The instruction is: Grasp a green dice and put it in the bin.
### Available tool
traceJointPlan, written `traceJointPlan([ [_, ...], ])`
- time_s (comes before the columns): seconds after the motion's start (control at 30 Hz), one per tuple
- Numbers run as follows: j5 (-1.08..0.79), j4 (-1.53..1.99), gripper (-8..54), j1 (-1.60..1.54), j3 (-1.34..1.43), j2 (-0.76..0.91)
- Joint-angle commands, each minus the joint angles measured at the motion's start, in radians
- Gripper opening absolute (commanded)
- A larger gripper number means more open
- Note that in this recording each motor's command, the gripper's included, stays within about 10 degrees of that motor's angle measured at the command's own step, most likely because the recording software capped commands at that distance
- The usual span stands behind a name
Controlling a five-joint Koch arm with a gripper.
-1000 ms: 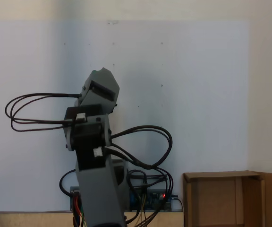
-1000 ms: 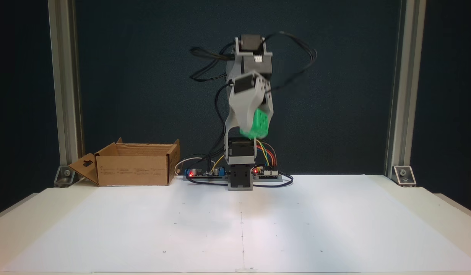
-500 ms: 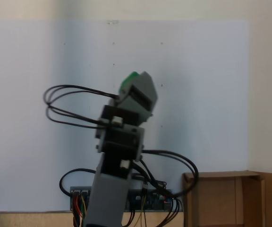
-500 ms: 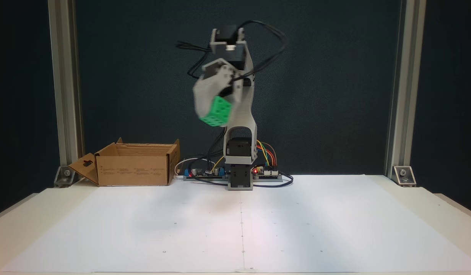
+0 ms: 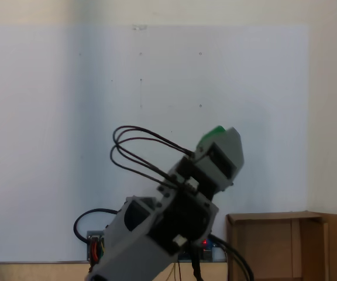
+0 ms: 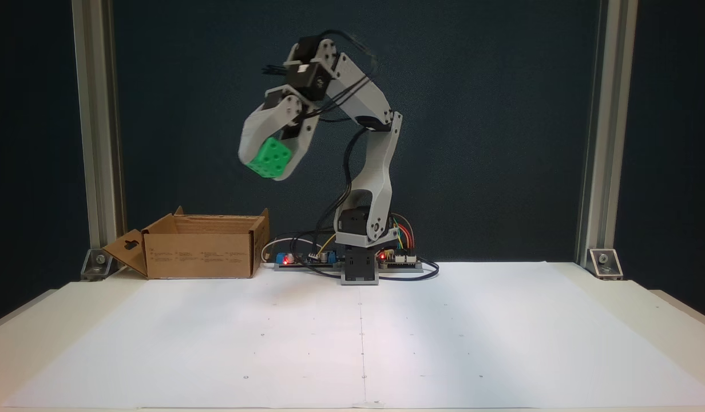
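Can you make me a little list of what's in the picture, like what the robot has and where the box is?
Holding: the hand is shut on the green dice
Dice height: up in the air, well above the table
Box: open cardboard, on the table, left of the arm's base in this fixed view
Dice versus box: higher, not over the opening yet

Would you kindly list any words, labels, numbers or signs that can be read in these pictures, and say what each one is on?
No text can be quoted.
Front of the bin: small dark print in a few blocks, too small to read.
Green dice: dark pips on the face towards the camera, five as far as I can tell; no lettering. It is held in the gripper.
White paper sheet: small dots and a thin centre line, no writing.
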Motion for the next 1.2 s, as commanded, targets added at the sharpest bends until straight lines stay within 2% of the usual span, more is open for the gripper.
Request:
traceJointPlan([
  [0.0,-0.121,0.018,11.8,0.075,-0.055,0.025],
  [0.5,-0.321,0.104,11.8,0.634,-0.049,-0.084],
  [0.87,-0.411,0.078,11.8,0.899,-0.052,-0.173],
  [1.17,-0.419,-0.087,11.8,1.008,-0.054,-0.287],
])
